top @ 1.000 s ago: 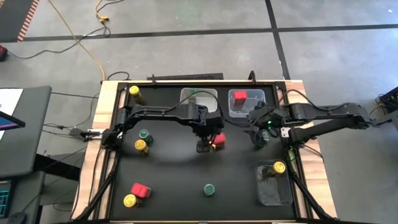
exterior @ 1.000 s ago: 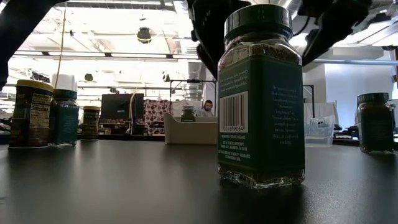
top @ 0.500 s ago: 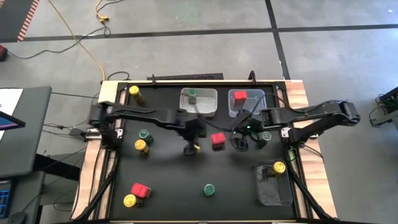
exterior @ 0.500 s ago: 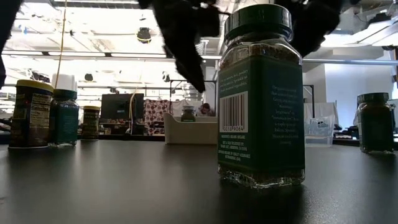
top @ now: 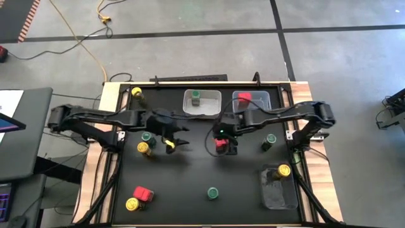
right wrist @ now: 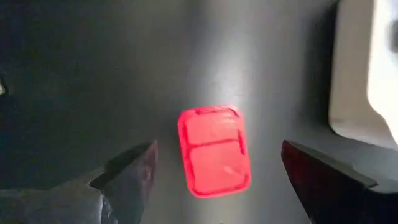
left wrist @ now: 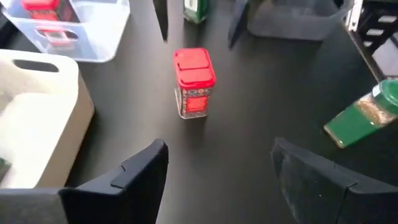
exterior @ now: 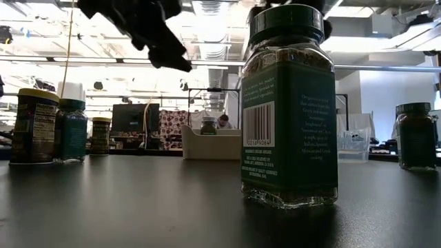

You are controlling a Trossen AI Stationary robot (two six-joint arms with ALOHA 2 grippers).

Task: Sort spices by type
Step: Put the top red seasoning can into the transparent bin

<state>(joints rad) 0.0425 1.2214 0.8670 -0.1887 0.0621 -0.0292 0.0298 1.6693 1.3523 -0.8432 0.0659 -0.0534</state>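
Observation:
A red boxy spice (top: 219, 145) stands upright on the black table's middle; it also shows in the left wrist view (left wrist: 194, 81). My right gripper (right wrist: 217, 147) hangs open above it, one finger on either side of its red lid (right wrist: 214, 150) and clear of it. My left gripper (top: 174, 141) is open and holds nothing, left of the red spice and pointing toward it. Other spices stand about: green-lidded jars (top: 147, 136) (top: 271, 140) (top: 212, 192), yellow-lidded jars (top: 143, 148) (top: 136, 93) (top: 131, 204) and another red one (top: 142, 192).
A white bin (top: 212, 107) at the far edge holds a green jar (top: 196, 96). A clear bin (top: 256, 106) beside it holds a red spice (top: 244, 97). A clear bin (top: 278, 196) at the near right holds a yellow jar (top: 283, 170). The near green jar (exterior: 289, 110) fills the low view.
My left gripper has drawn back from the red spice toward the table's left edge and tipped up toward level. My right gripper has moved left from beside the right-hand green jar until it hangs over the red spice. The red spice has stayed where it was.

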